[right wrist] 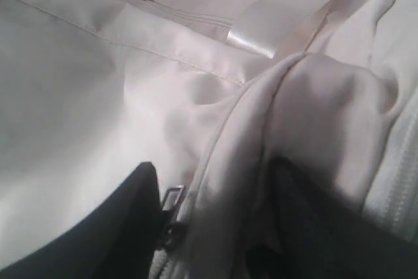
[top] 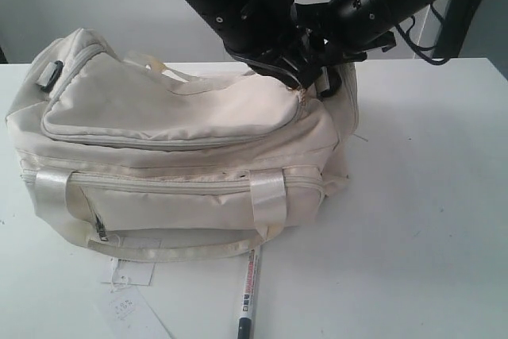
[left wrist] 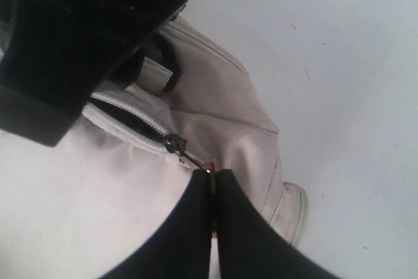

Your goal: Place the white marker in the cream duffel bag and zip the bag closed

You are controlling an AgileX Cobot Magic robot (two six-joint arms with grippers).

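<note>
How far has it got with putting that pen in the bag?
Nothing is finished. The slim white marker with red print lies on the white table, outside the soft cream fabric duffel bag. In hand: the left gripper pinches the metal zipper pull; the right gripper straddles bag fabric, open. Left: marker in, zip closed.

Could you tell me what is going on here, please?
Both arms are at one end of the cream duffel bag. The left tool is shut on the zipper pull; the right tool stands open astride a fold of fabric. The white marker lies on the table beside the bag, not yet inside.
</note>
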